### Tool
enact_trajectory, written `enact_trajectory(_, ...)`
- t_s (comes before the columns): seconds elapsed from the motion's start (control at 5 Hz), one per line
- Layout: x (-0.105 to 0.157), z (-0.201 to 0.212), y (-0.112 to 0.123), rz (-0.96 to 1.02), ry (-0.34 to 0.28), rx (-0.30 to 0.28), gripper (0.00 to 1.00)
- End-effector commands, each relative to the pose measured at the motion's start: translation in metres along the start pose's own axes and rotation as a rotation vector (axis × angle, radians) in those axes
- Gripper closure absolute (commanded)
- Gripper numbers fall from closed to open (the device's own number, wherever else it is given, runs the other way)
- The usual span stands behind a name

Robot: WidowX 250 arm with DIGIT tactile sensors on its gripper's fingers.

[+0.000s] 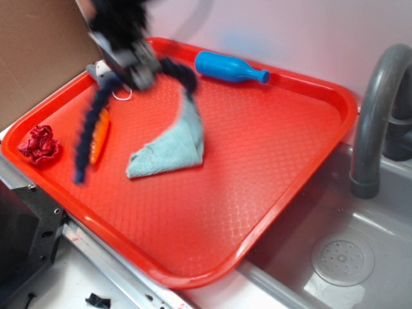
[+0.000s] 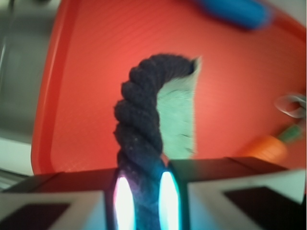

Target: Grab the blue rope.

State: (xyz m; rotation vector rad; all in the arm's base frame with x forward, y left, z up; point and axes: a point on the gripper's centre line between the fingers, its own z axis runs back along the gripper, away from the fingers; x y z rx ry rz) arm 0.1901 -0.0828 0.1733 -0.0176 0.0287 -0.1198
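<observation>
Above the textured red tray (image 1: 270, 148), the gripper (image 2: 141, 201) clamps the thick, twisted blue rope (image 2: 139, 124).

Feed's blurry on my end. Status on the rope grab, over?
Gripper shut on the blue rope, both ends hanging off it. Teal cloth under one strand; looks snagged on it.

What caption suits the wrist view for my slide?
Gripper shut on the blue rope, above the red tray.
</observation>
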Motion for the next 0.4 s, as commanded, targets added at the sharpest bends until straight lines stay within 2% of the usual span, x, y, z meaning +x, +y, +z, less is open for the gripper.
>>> enact_trajectory(0.0, -0.0283, 0.0704, 0.0248, 0.207, -0.111, 0.073, 1.0)
enact_trajectory(0.2, -0.0228, 0.0666, 0.0243, 0.173, -0.069, 0.076, 1.0)
